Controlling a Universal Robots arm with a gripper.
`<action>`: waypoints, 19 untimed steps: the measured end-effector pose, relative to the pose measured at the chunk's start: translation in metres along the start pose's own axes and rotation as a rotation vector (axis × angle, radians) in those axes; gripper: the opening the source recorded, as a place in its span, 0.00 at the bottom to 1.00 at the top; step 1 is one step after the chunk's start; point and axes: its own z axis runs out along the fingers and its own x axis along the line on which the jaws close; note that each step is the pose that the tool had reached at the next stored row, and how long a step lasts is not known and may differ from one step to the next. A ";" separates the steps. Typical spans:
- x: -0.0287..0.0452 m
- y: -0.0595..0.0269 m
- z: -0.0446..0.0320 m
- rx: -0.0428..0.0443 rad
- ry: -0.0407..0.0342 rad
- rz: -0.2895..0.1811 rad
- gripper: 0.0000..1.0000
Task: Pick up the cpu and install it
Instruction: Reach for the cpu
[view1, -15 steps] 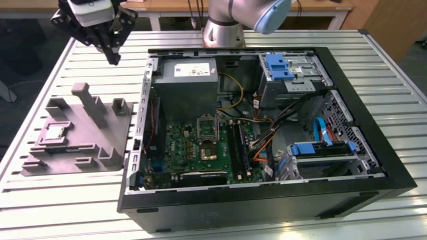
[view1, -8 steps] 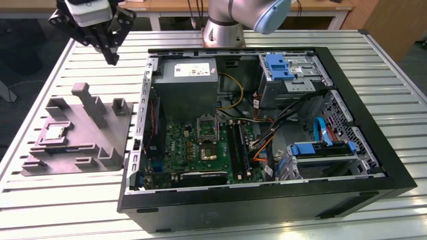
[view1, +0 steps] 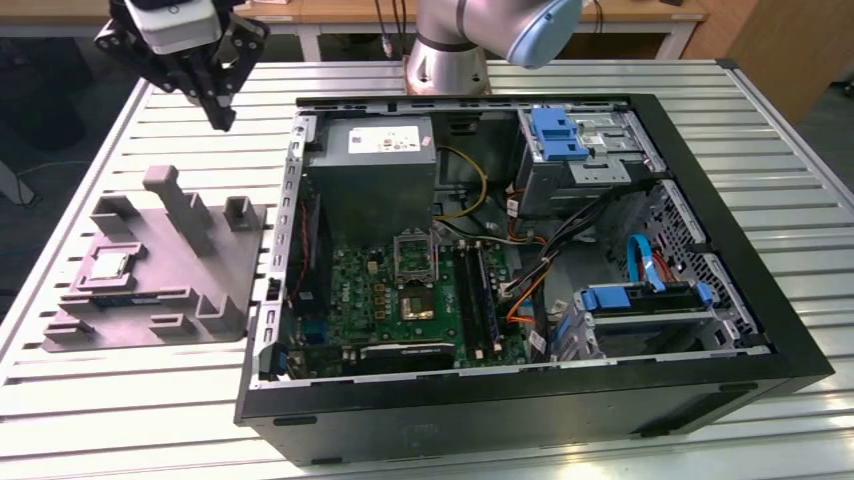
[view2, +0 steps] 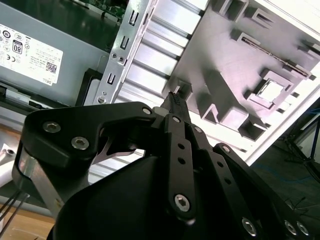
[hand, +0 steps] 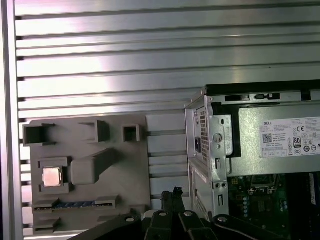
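Over on the exterior view's left, the cpu (view1: 107, 266) is being cradled flat in a pocket of the grey tray (view1: 220, 310), outside the computer case (view1: 534, 410). The gripper (view1: 223, 120) is being held high over the far side of the table (view1: 761, 110), jaws pinched together on nothing, so the chip is being seen nearer and further left than the jaws, past the tray's tall post (view1: 180, 205); it's square, so no long axis.

A small silvery square cpu (hand: 52, 176) lies flat in a square pocket of the grey moulded plastic tray (hand: 90, 145). The tray rests on the ribbed aluminium table (hand: 100, 65) beside the open black computer case (hand: 260, 90). The black gripper (hand: 172, 194), tips pressed together and empty, hangs clear of the cpu.
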 end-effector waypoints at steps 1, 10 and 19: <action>0.0004 0.0000 0.0001 0.0000 0.0002 0.000 0.11; 0.0020 -0.0002 0.0006 0.0005 0.0042 0.000 0.11; 0.0034 -0.0003 0.0014 0.0007 0.0072 0.000 0.11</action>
